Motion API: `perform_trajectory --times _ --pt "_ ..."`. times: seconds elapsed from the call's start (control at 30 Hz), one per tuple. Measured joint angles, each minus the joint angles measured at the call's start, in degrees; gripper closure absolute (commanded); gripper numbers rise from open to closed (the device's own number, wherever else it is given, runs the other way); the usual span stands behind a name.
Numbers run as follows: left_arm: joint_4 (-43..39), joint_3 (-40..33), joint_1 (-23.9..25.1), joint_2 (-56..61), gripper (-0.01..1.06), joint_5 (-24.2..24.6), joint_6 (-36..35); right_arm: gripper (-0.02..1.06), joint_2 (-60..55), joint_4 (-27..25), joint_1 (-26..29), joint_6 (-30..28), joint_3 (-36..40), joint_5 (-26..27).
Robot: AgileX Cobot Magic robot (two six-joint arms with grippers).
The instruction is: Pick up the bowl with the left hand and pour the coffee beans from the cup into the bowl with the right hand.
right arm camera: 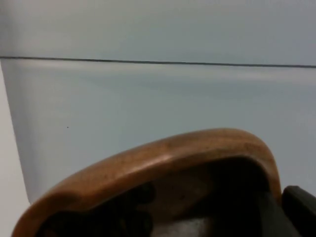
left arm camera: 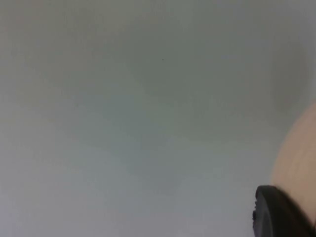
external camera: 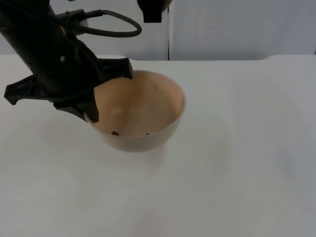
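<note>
My left gripper [external camera: 93,111] is shut on the left rim of a pale beige bowl [external camera: 140,111] and holds it slightly above the table. A few dark coffee beans [external camera: 116,132] lie at the bowl's bottom. In the left wrist view the bowl's outer wall [left arm camera: 298,163] curves beside a black fingertip [left arm camera: 274,212]. My right gripper [external camera: 152,11] hangs high behind the bowl, at the picture's upper edge. In the right wrist view it is shut on a tilted brown wooden cup [right arm camera: 168,155] with dark beans [right arm camera: 123,212] inside, and a black finger [right arm camera: 301,207] lies against the cup.
The white table top [external camera: 237,168] spreads out in front of and to the right of the bowl. The grey partition wall [external camera: 237,29] closes the far side, with a vertical seam behind the bowl.
</note>
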State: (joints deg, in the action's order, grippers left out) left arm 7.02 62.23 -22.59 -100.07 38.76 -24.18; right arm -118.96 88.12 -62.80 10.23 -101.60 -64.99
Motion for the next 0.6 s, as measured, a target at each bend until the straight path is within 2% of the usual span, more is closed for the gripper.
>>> perform_trajectory --times 0.2,0.6 --pt "0.0 0.0 0.0 0.0 1.05 0.0 0.0 1.04 0.5 2.8 -0.7 2.6 0.0 -0.1" --pt "0.0 0.0 0.0 0.0 1.05 -0.2 0.0 1.04 1.9 7.5 -2.1 3.0 0.0 -0.9"
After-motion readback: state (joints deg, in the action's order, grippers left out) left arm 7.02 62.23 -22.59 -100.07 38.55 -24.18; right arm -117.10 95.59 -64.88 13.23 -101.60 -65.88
